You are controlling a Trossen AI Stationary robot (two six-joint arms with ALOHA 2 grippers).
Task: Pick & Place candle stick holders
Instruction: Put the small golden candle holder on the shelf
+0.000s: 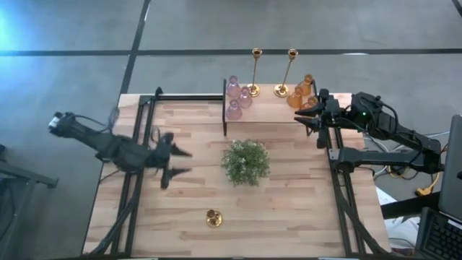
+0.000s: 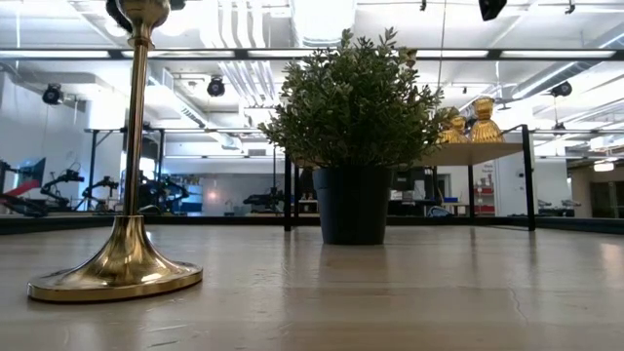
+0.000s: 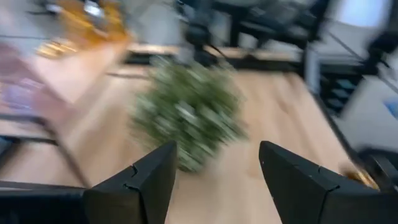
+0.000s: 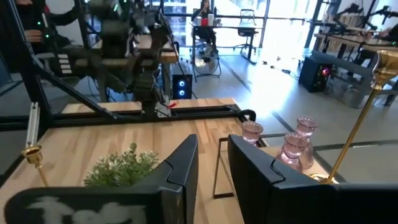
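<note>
With one brass holder [image 1: 213,217] set down well in front of the plant [image 1: 246,162], a further pickup is judged pending; both the left gripper [image 1: 175,163] and the right gripper [image 1: 306,120] are seen spread, empty.

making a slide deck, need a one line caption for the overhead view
Two arms flank a potted plant; one brass holder stands alone near the front, the rest clustered on the rear shelf.

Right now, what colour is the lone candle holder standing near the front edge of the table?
Shiny brass gold candle holder, clearest in the low view.
</note>
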